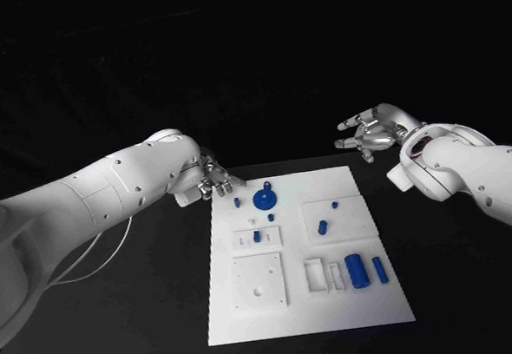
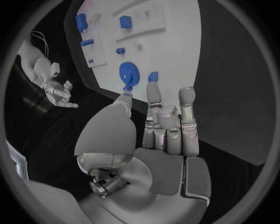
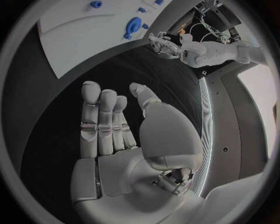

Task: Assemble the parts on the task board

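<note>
Hands at the far end of the board (image 1: 308, 310) | my left hand (image 1: 213, 182) empty, fingers apart, at the far left corner, just beside the small blue part (image 1: 238, 202) and gear (image 1: 264, 199) | my right hand (image 1: 368, 135) empty and spread, off the far right corner, farther away.

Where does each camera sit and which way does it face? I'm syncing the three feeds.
Head view: on the head, looking down at the board; both arms, left hand, right hand.
Left wrist view: behind the left hand, facing the board's gear.
Right wrist view: behind the right hand, over black table, board beyond.
Shared: all show the gear.
</note>
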Robot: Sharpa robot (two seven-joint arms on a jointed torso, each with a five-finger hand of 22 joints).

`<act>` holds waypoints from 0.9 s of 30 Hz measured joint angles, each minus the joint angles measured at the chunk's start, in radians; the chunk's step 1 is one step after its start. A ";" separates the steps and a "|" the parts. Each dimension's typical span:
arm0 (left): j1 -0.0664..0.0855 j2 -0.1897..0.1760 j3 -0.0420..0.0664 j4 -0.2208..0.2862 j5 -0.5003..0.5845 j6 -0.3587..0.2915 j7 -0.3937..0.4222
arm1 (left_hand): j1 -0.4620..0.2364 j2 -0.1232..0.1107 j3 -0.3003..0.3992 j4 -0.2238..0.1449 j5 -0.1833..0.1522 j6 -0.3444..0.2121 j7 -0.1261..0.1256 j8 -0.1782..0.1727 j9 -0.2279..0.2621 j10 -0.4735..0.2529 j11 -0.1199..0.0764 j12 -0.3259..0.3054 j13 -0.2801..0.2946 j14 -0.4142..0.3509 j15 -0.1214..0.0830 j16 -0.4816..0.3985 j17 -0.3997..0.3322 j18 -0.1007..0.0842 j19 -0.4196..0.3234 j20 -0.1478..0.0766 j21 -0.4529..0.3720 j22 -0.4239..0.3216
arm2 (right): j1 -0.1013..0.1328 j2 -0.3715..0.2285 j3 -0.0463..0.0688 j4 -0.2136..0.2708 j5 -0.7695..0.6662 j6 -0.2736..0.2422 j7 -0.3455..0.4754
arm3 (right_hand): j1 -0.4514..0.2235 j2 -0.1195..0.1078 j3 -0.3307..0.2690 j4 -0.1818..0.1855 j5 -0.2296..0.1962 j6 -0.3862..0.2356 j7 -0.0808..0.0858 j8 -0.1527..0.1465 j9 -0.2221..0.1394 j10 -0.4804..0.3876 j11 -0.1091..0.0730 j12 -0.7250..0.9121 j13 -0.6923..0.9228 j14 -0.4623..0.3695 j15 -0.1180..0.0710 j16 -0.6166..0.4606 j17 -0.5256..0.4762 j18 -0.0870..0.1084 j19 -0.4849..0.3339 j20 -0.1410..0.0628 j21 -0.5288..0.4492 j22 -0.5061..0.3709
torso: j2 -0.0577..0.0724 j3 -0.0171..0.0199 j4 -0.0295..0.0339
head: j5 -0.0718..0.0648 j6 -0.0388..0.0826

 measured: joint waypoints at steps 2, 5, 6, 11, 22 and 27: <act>-0.001 0.003 0.000 -0.007 -0.004 0.006 0.000 | 0.000 0.000 0.000 0.000 0.000 0.000 0.000 0.000 -0.004 0.000 0.000 0.000 0.000 0.000 0.000 0.000 -0.001 0.000 0.000 0.000 0.000 0.001 | 0.000 -0.001 0.000 0.000 0.000 0.000 0.000 | 0.000 0.000 -0.004 0.004 0.004 0.000 0.000 0.000 0.000 0.000 0.000 0.000 0.000 0.000 0.000 0.000 0.000 0.000 0.000 0.000 0.000 0.000 | 0.002 -0.0008 -0.0008 | 0.002 0.001; -0.003 0.005 0.000 -0.017 -0.011 0.011 0.000 | 0.000 0.000 0.000 0.000 0.000 0.000 0.000 0.000 -0.006 0.000 0.000 0.000 0.001 0.000 0.000 0.000 -0.001 0.000 0.000 0.000 0.000 0.002 | 0.000 -0.003 0.000 0.000 0.000 -0.001 -0.001 | 0.000 0.000 -0.004 0.004 0.004 0.000 0.000 0.000 0.000 0.000 0.000 0.000 0.000 0.000 0.000 0.000 0.000 0.000 0.000 0.000 0.000 0.000 | 0.004 -0.0016 -0.0018 | 0.003 0.001; -0.004 0.005 -0.001 -0.020 -0.012 0.012 0.000 | 0.000 0.000 0.000 0.000 0.000 0.000 0.000 0.000 -0.006 0.000 0.000 0.000 0.001 0.000 0.000 0.000 -0.001 0.000 0.000 0.000 0.000 0.004 | 0.000 -0.003 0.000 0.000 0.000 -0.001 -0.001 | 0.000 0.000 -0.004 0.004 0.004 0.000 0.000 0.000 0.000 0.000 0.000 0.000 0.000 0.000 0.000 0.000 0.000 0.000 0.000 0.000 0.000 0.000 | 0.004 -0.0017 -0.0018 | 0.003 0.000; -0.004 0.004 -0.001 -0.027 -0.019 0.015 0.000 | 0.000 0.000 0.000 0.000 0.000 0.000 0.000 0.000 -0.008 0.000 0.000 -0.003 0.002 0.000 0.000 0.000 -0.002 0.000 0.000 0.000 -0.005 0.006 | 0.001 -0.004 0.000 0.001 0.000 -0.002 -0.001 | 0.000 0.000 -0.004 0.004 0.004 0.000 0.000 0.000 0.000 0.000 0.000 0.000 0.000 0.000 0.000 0.000 0.000 0.000 0.000 0.000 0.000 0.000 | 0.005 -0.0016 -0.0017 | 0.004 -0.004; -0.008 0.011 -0.001 -0.033 -0.025 0.033 0.000 | -0.005 0.005 0.000 0.000 0.004 0.000 0.000 0.000 -0.011 0.000 0.000 -0.006 0.004 0.000 0.000 0.000 -0.004 0.000 0.000 0.000 -0.014 0.011 | 0.001 -0.001 0.000 0.001 -0.001 -0.003 -0.001 | 0.000 0.000 -0.004 0.004 0.004 0.000 0.000 0.000 0.000 0.000 0.000 0.000 0.000 0.000 0.000 0.000 0.000 0.000 0.000 0.000 0.000 0.000 | 0.005 -0.0015 -0.0036 | 0.008 -0.009; -0.012 0.015 -0.002 -0.041 -0.025 0.047 0.000 | -0.010 0.010 -0.001 -0.004 0.004 -0.005 0.002 0.000 -0.012 0.000 0.000 -0.006 0.004 -0.003 0.002 0.000 -0.010 0.000 0.000 0.000 -0.019 0.011 | 0.001 -0.001 0.000 0.001 -0.001 -0.003 -0.001 | 0.000 0.000 -0.001 0.007 0.004 0.004 -0.004 0.000 0.000 0.002 0.002 0.000 -0.001 0.000 0.000 0.000 0.000 0.000 0.000 0.000 0.000 0.000 | 0.005 -0.0012 -0.0036 | 0.013 -0.013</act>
